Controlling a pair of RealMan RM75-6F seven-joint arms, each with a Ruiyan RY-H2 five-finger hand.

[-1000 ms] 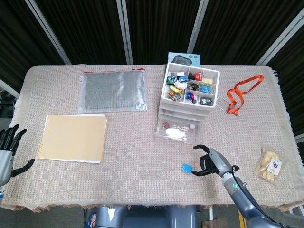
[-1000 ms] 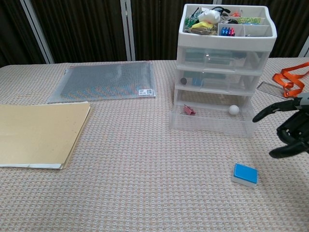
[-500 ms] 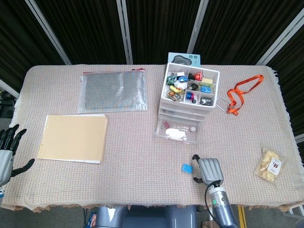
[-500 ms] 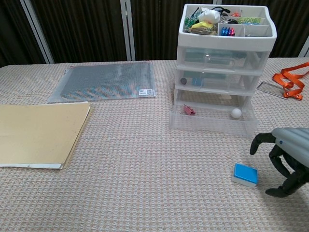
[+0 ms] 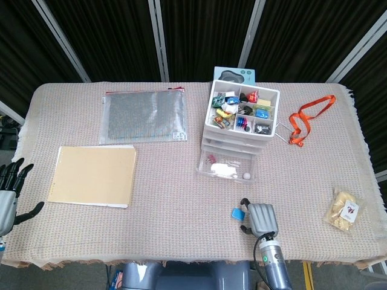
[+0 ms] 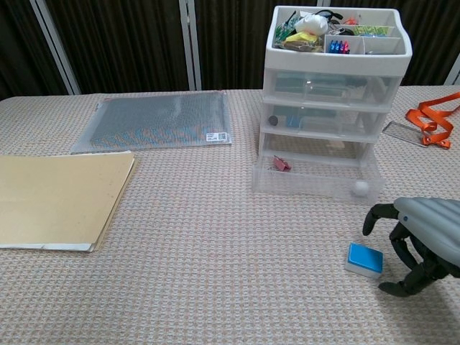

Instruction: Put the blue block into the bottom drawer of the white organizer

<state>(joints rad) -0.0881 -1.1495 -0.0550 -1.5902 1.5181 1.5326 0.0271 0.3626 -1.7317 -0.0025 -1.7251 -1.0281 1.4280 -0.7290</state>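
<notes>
Your left hand (image 5: pixel 8 187) hangs above the far left edge of the table with its dark fingers spread apart and nothing in them. Just inward of it lies the flat tan paper folder (image 5: pixel 92 176), and behind that the clear mesh zip pouch (image 5: pixel 144 116). Toward the middle stands the white plastic three-drawer organizer (image 6: pixel 331 88), its top tray full of small coloured odds and ends; its clear bottom drawer (image 6: pixel 316 176) is pulled out toward you, with a small red clip (image 6: pixel 281 164) and a little white ball (image 6: pixel 359 189) inside. In front of that drawer, on the woven tablecloth (image 6: pixel 201 244), sits the small blue block (image 6: pixel 364 259), flat and outside the drawer. Your right hand (image 6: pixel 413 241) hovers just beside the block on its right, fingers curled downward around empty space, not gripping it; whether a fingertip touches the block I cannot tell. Further right lie the orange lanyard (image 5: pixel 308 116) and a clear snack packet (image 5: pixel 344 209).
</notes>
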